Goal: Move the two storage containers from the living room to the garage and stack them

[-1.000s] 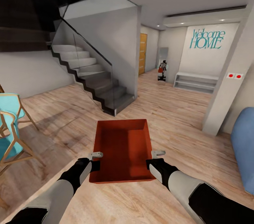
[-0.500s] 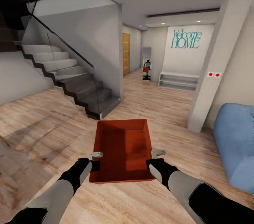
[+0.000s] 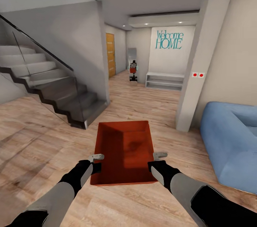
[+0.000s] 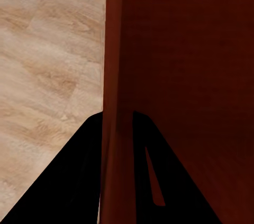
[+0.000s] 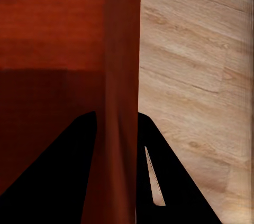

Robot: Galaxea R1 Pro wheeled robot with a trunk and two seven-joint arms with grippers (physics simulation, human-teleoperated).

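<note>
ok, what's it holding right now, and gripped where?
One orange-red bin, carried by both arms: left gripper clamps the left side wall, right gripper the right side wall, each with the wall between its fingers.

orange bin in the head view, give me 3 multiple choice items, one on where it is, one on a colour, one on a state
1. Where is the bin?
A. on the stairs
B. held up between the two grippers
C. on the sofa

2. What colour is the sofa?
A. blue
B. green
C. grey

3. How does the left gripper stand?
A. open, away from the bin
B. shut on the bin's side wall
C. shut on nothing

Answers:
1 B, the left gripper and the right gripper each meet one of its side walls above the wood floor.
2 A, its cushions are blue.
3 B, the wall runs between its fingers.
</note>
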